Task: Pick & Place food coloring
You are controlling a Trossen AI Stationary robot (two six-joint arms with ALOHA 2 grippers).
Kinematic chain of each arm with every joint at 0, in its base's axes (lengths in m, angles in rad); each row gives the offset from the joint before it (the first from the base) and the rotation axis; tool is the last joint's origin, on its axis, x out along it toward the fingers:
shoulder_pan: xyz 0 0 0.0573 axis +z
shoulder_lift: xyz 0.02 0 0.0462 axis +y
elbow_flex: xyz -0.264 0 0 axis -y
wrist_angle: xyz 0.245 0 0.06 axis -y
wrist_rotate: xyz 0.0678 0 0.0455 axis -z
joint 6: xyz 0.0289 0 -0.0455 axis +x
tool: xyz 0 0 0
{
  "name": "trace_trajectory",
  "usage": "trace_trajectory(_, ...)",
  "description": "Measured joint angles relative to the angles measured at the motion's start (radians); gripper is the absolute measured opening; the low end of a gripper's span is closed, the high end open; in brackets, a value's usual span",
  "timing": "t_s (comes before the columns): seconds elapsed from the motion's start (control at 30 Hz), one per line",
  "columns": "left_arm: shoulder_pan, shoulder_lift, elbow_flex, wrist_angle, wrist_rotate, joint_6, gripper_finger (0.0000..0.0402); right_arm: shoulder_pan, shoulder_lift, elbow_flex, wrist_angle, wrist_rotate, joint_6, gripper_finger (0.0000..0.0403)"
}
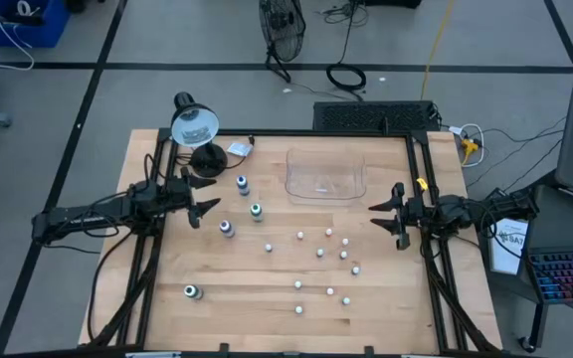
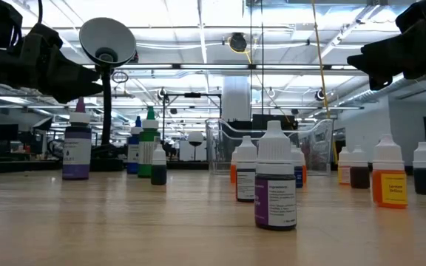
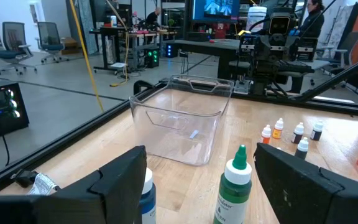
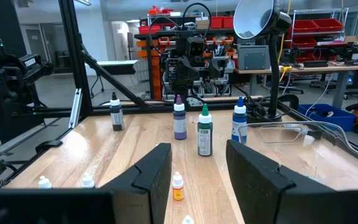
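Many tiny food coloring bottles [image 1: 318,252] stand scattered on the wooden desk [image 1: 267,318]; the clear plastic tray [image 1: 325,175] holds none. Left tool [image 1: 199,196] and right tool [image 1: 390,216] hover, fingers apart, holding nothing.

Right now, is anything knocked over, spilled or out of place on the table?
One bottle near the front left corner stands upright, apart from the others. The remaining food coloring bottles stand upright and scattered, the clear tray holds none, and nothing looks spilled.

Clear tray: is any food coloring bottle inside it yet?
No. In the high view the clear tray holds nothing; the bottles stand on the table outside it.
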Motion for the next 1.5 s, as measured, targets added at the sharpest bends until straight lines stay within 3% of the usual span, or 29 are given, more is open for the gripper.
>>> trace_trajectory(0.6, 0.0, 0.0, 0.0, 0.0, 0.0, 0.0, 0.0296, 0.0, 0.0, 0.0, 0.0, 0.0, 0.0, 0.0141)
trace_trajectory(0.73, 0.0, 0.0, 0.0, 0.0, 0.0, 0.0, 0.0296, 0.0, 0.01, -0.019, 0.125, 0.031, -0.025, 0.0141)
trace_trajectory(0.87, 0.0, 0.0, 0.0, 0.0, 0.0, 0.0, 0.0296, 0.002, 0.009, -0.024, 0.194, 0.0, 0.144, 0.0141)
trace_trajectory(1.13, 0.0, 0.0, 0.0, 0.0, 0.0, 0.0, 0.0296, 0.002, 0.011, -0.025, 0.285, -0.003, 0.306, 0.0141)
trace_trajectory(1.2, 0.0, 0.0, 0.0, 0.0, 0.0, 0.0, 0.0296, 0.002, 0.023, -0.015, 0.296, -0.043, 0.375, 0.0141)
trace_trajectory(1.33, 0.0, 0.0, 0.0, -0.001, 0.0, 0.0, 0.0296, 0.016, 0.124, 0.076, 0.214, -0.183, 0.519, 0.0141)
trace_trajectory(1.5, 0.0, 0.0, 0.0, 0.0, 0.0, 0.0, 0.0296, 0.103, 0.449, 0.267, 0.003, -0.031, 0.677, 0.0141)
